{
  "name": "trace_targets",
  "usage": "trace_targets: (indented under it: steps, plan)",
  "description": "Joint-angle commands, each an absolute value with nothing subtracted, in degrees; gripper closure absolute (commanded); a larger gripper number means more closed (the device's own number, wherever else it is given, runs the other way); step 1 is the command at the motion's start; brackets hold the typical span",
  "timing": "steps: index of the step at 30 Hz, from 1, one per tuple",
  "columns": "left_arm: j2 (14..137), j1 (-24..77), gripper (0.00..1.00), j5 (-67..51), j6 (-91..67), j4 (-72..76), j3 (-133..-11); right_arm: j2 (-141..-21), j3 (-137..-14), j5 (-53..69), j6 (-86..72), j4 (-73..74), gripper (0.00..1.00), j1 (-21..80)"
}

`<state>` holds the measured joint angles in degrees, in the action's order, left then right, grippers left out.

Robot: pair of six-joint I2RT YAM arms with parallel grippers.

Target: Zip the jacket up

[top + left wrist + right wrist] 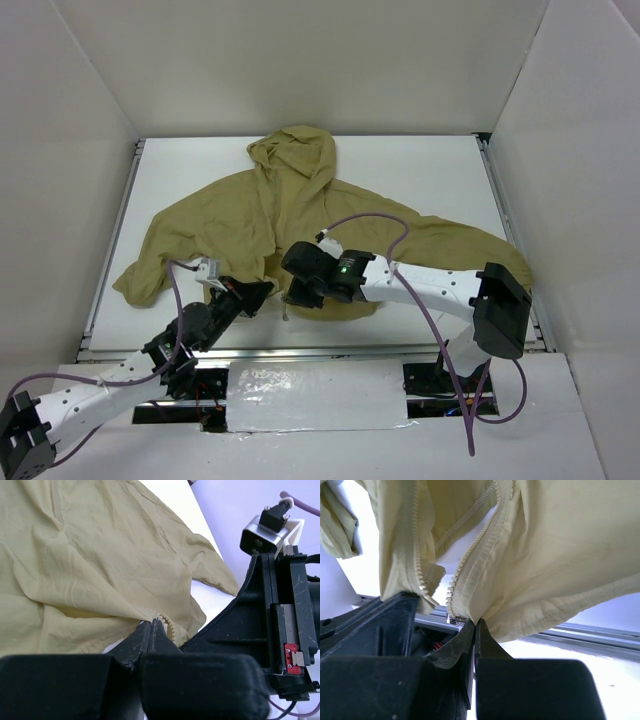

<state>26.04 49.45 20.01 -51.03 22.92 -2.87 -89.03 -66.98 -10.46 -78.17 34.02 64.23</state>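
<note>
1. Top view: the olive-tan soft fabric hooded jacket (230, 215) is lying spread on the white table (420, 170), hood pointing away. The left gripper (258, 296) and right gripper (297, 290) are meeting at its near hem.
2. Left wrist: the left gripper (152, 630) is pinching tight on the hem beside the pale zipper teeth (168, 624); the thin cloth risks slipping free.
3. Right wrist: the right gripper (476, 626) is clamping the other hem corner. The two rows of zipper teeth (475, 555) are hanging apart, so sideways pulling risks misaligning them.

From above, the left gripper (262, 297) and right gripper (296, 293) hide the bottom hem of the jacket (290, 210); its zipper (472, 550) runs off the right wrist view's top edge.
</note>
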Motion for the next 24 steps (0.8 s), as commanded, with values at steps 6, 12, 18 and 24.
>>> trace_targets:
  steps: [6,12,18,24]
  plan:
    - [23.82,50.18,1.0,23.12,-49.13,23.99,-3.43,-89.56,-68.2,-10.55,-79.19,34.89,1.0,63.9]
    - [24.08,50.27,1.0,22.41,-49.39,24.78,-3.34,-90.35,-70.04,-11.86,-78.66,36.38,1.0,63.9]
    - [24.87,50.36,1.0,22.68,-49.48,24.08,-3.78,-91.75,-71.1,-11.69,-78.31,36.47,1.0,63.54]
    - [25.75,50.36,1.0,22.41,-49.57,24.26,-3.96,-91.93,-71.81,-11.34,-77.7,36.47,1.0,63.11]
